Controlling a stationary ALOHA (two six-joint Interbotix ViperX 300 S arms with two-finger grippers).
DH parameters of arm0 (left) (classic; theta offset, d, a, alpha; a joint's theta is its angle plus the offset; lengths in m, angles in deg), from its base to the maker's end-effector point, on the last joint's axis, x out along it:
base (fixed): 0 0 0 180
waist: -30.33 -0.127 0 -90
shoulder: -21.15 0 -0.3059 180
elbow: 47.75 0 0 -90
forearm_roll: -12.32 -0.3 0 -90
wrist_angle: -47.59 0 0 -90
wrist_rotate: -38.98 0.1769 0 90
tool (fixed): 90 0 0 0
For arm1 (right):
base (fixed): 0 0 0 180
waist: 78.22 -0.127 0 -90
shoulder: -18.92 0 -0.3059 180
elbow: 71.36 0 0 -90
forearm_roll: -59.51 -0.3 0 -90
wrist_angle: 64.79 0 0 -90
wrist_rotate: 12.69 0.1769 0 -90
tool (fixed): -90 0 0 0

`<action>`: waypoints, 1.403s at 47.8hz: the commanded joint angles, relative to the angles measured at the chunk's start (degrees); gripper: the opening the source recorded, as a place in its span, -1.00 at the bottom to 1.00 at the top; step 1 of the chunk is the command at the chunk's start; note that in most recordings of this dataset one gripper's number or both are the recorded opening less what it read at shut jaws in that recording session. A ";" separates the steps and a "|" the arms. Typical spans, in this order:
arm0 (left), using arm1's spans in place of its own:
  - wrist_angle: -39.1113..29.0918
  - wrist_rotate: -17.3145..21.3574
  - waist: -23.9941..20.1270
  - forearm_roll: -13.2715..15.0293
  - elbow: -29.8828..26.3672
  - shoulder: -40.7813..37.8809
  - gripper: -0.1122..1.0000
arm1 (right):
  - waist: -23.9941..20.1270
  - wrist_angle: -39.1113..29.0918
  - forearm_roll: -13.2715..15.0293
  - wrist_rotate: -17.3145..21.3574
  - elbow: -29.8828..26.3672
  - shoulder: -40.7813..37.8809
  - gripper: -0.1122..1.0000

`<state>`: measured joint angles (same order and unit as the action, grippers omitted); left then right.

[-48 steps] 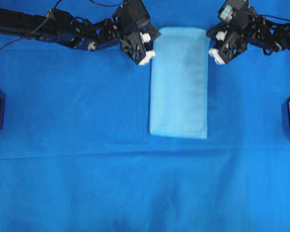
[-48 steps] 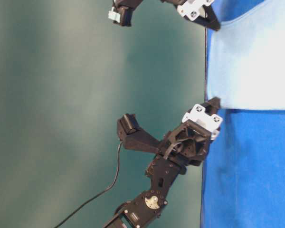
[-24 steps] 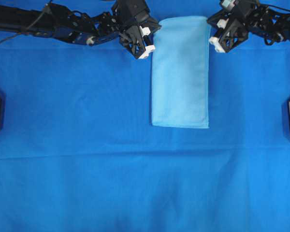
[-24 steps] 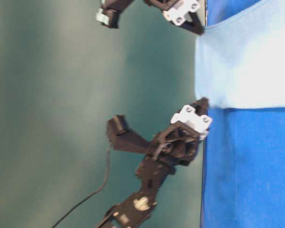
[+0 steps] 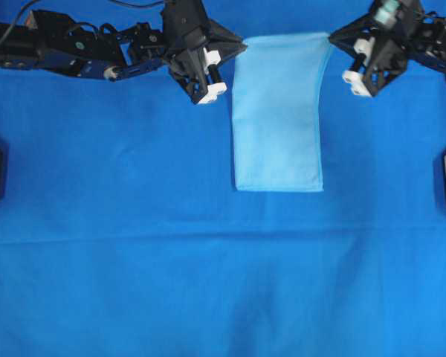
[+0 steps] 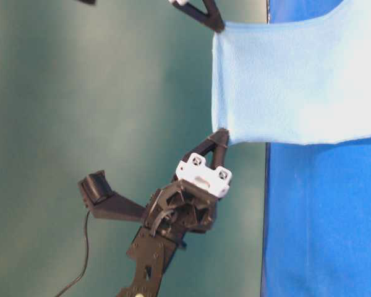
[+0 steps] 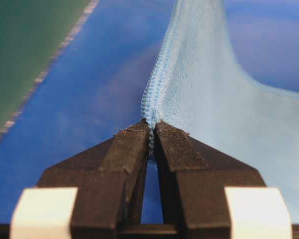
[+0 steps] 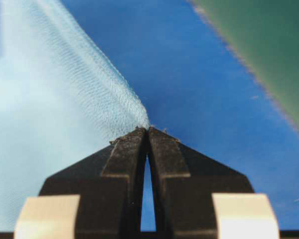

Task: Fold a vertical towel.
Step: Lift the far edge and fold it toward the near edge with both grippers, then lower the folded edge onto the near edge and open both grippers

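- Towel (image 5: pixel 279 119), a small sky-blue microfibre rectangle with stitched edges, lies lengthwise on the deep royal-blue table cloth (image 5: pixel 134 260); its far end is raised clear of the surface.
- Left gripper (image 7: pixel 152 130) is pinched tight on one far corner, the stitched hem caught between its black tips.
- Right gripper (image 8: pixel 147 132) is likewise clamped on the other far corner.
- Step in hand appears to be the lift for the fold.
- Next move likely calls for carrying both corners evenly toward the near edge, keeping the hem taut and square.
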<state>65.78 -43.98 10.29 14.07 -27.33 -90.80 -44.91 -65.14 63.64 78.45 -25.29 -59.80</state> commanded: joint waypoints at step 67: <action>1.32 -1.49 18.02 -0.09 1.93 -6.24 -0.69 | -27.25 0.53 -1.76 12.74 3.87 -8.61 -0.75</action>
<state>66.57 -45.39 28.31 14.07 -24.78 -97.92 -71.37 -65.67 62.06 91.11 -20.54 -68.77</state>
